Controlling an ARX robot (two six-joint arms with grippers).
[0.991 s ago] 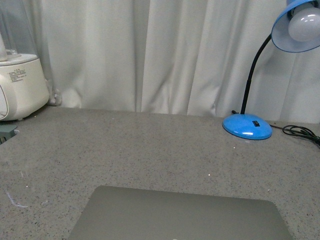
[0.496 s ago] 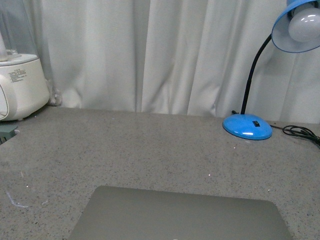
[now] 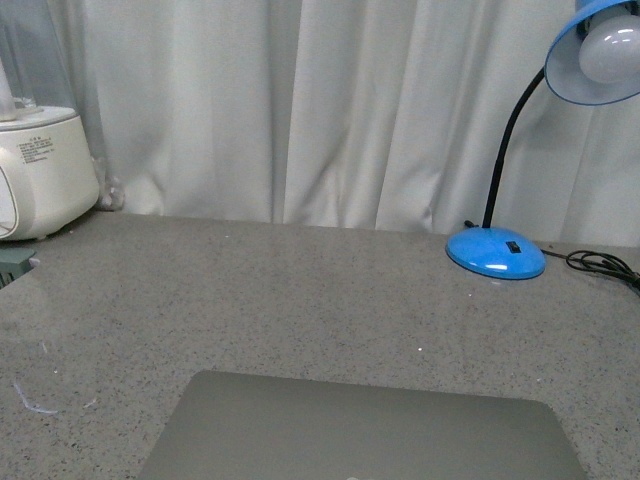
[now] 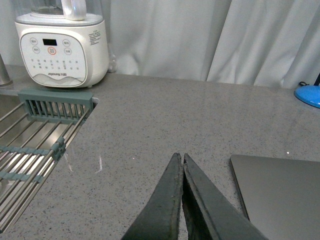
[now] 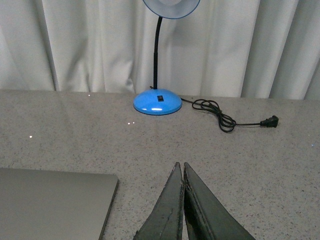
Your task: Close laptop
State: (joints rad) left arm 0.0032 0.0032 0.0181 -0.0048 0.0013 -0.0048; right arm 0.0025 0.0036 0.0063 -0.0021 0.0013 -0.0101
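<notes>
The laptop (image 3: 360,430) lies flat on the speckled grey counter near the front edge, its plain matte grey lid down and facing up. Neither arm shows in the front view. In the left wrist view my left gripper (image 4: 180,156) is shut with nothing in it, hovering over the counter just beside one side edge of the laptop (image 4: 280,192). My right gripper (image 5: 180,164) is also shut and empty, over bare counter off the opposite side of the laptop (image 5: 52,200).
A blue desk lamp (image 3: 497,252) stands at the back right, its black cord (image 5: 225,117) trailing on the counter. A white appliance (image 3: 40,170) sits at the back left beside a sink with a wire rack (image 4: 30,150). White curtains hang behind.
</notes>
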